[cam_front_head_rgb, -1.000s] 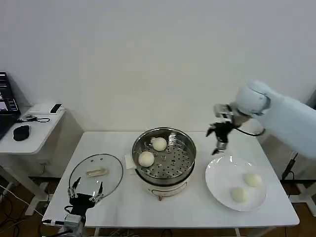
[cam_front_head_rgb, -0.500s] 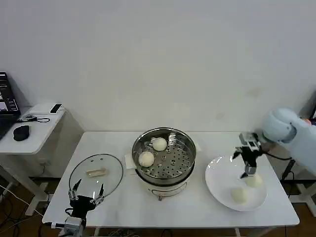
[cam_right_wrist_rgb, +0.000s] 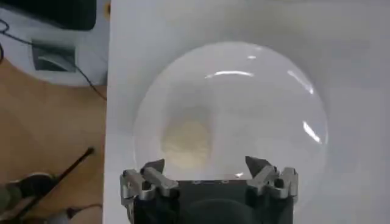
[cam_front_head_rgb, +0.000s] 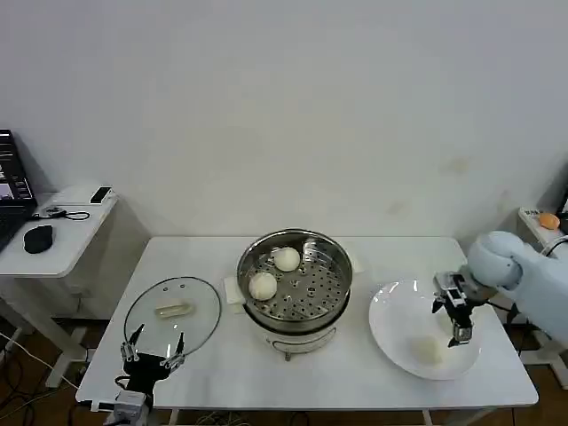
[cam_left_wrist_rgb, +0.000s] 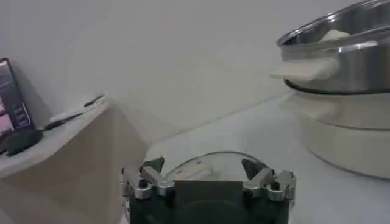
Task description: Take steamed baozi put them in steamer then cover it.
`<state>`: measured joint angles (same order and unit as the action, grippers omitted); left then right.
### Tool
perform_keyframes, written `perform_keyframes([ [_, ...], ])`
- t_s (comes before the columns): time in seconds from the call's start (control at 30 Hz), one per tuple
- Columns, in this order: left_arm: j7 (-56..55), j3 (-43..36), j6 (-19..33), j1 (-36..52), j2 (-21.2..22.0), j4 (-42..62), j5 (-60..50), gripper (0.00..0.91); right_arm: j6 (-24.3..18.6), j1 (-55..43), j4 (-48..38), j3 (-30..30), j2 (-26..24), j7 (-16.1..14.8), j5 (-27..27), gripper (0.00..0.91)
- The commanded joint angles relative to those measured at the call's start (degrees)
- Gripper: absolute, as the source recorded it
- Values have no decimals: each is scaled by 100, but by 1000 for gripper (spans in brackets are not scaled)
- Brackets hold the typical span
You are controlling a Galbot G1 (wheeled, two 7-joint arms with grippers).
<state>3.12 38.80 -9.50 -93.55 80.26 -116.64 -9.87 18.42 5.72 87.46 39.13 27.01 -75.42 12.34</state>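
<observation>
Steel steamer (cam_front_head_rgb: 295,286) stands at table centre, uncovered, on a cream-white base. Two baozi lie on its perforated tray: one (cam_front_head_rgb: 286,258) at 11 o'clock, one (cam_front_head_rgb: 263,286) at 9 o'clock. The glass lid (cam_front_head_rgb: 172,312) lies flat on the table (cam_front_head_rgb: 355,377), at 9 o'clock from the steamer and apart from it.

White plate (cam_front_head_rgb: 398,328) lies at 3 o'clock from the steamer. One baozi (cam_front_head_rgb: 429,351) (cam_right_wrist_rgb: 186,143) shows on it, toward the plate's 5 o'clock side.

Right gripper (cam_front_head_rgb: 458,316) (cam_right_wrist_rgb: 210,172) hangs over the plate's 3 o'clock side. Its fingers stand apart with nothing between them; the baozi sits below and beside them. Whether another bun lies under the gripper cannot be told.

Left gripper (cam_front_head_rgb: 153,352) (cam_left_wrist_rgb: 208,178) is parked at the table's front edge, at 6 o'clock from the lid, fingers spread, holding nothing
</observation>
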Motion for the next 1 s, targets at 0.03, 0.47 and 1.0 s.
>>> perform_keyframes([
  [0.03, 6, 11, -2, 7, -9, 26, 0, 907, -63, 571, -116, -209, 190, 149, 395, 907],
  [0.47, 12, 8, -2, 51, -12, 103, -13, 907, -98, 814, -53, -324, 174, 145, 504, 907],
  [1.0, 7, 18, 1, 30, -30, 122, -15, 907, -106, 1262, -173, -742, 309, 388, 662, 907],
])
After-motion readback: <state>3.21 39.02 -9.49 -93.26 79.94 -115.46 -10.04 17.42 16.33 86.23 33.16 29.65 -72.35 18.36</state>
